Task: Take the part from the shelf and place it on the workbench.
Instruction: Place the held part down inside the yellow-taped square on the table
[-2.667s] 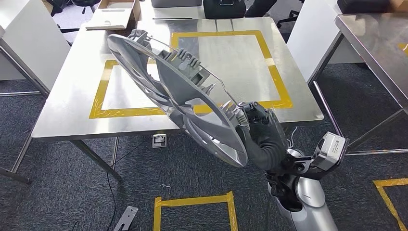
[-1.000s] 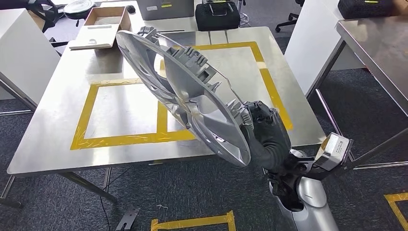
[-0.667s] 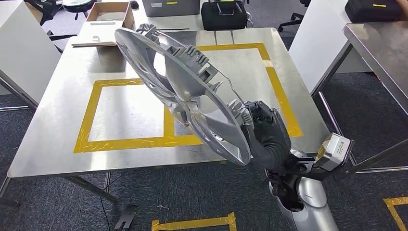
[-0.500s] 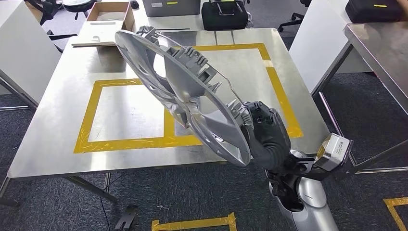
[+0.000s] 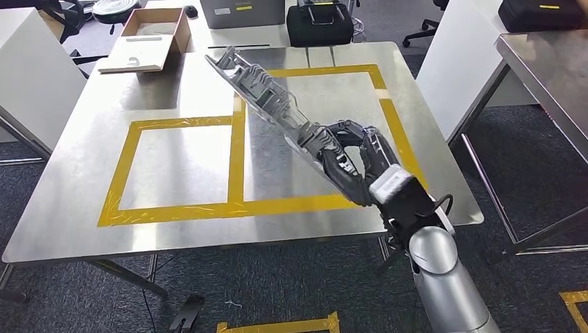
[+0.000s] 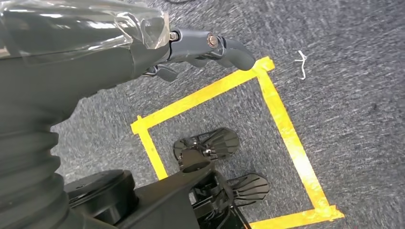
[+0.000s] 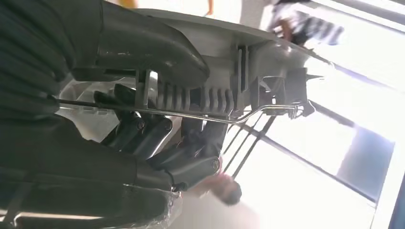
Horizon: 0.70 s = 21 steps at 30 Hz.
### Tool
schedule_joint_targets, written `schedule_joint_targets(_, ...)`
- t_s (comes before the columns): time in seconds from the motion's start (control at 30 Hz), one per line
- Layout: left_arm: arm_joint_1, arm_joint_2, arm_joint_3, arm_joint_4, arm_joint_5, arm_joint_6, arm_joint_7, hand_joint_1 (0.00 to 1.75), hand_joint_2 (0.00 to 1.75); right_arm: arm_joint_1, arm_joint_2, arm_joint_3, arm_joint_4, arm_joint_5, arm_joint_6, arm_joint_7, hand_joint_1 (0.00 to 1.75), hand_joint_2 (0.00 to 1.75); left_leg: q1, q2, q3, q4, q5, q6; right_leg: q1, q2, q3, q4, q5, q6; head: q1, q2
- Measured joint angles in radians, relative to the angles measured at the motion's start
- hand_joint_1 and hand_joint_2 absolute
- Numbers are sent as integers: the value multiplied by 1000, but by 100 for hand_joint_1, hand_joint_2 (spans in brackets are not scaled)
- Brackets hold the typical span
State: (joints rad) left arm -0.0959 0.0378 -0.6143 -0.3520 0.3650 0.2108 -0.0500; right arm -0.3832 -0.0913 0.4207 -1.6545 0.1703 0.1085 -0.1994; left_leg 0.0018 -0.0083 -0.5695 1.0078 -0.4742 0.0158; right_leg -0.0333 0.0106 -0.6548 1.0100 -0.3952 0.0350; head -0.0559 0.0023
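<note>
Right now the right hand point(image 5: 350, 163) sits just right of the middle of the head view, its dark fingers wrapped around the rim of the part point(image 5: 267, 94), a large silver-grey disc with ribbed clips along its back. The part is seen nearly edge-on, running as a slanted strip from the hand up toward the upper middle of the frame, tilted and held above the workbench point(image 5: 83, 173) rather than resting on it. It hangs over the right-hand one of the yellow tape squares point(image 5: 173, 208) marked on the steel top.

From the right wrist view the grip shows closer: the fingers point(image 7: 143, 136) curl under the part's point(image 7: 229, 62) grey moulded edge, with a thin wire clip point(image 7: 200, 114) running across its ribs. The background there is bright and blurred.

At the upper left of the head view an open cardboard box point(image 5: 149, 38) stands on the far corner of the workbench, and a black case point(image 5: 320, 21) sits past the far edge at upper middle.

The left hand point(image 6: 191, 45) appears at the top of the left wrist view, hanging over grey carpet point(image 6: 353, 86) with a yellow tape outline point(image 6: 286, 129). It holds nothing; I cannot tell how far the fingers are curled.
</note>
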Motion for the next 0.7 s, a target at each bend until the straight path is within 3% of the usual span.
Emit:
schedule_joint_targets(0.1,-8,-2,-10,-4,-9,-2,11,0,175,-92,-10,38,98,166,-18,50,175,175,0,0,0,0,3,-3,0,0,0,0,2,-3,0,0)
schedule_joint_targets(0.3,-13,-4,-23,-8,-12,-7,19,0,175,-186,-23,97,212,282,-16,84,175,175,-1,1,1,1,3,-4,-1,2,0,0,4,-3,0,0)
schedule_joint_targets(0.47,-23,-9,-25,-11,-15,-10,37,0,175,-289,-16,215,377,445,23,119,175,175,-1,1,1,1,3,-4,-1,1,0,0,4,-3,0,0)
schedule_joint_targets(0.7,-24,-16,-25,-12,-10,-15,47,0,175,-367,24,343,562,512,72,146,175,175,-1,1,1,1,3,-4,-1,2,0,0,4,-3,0,0)
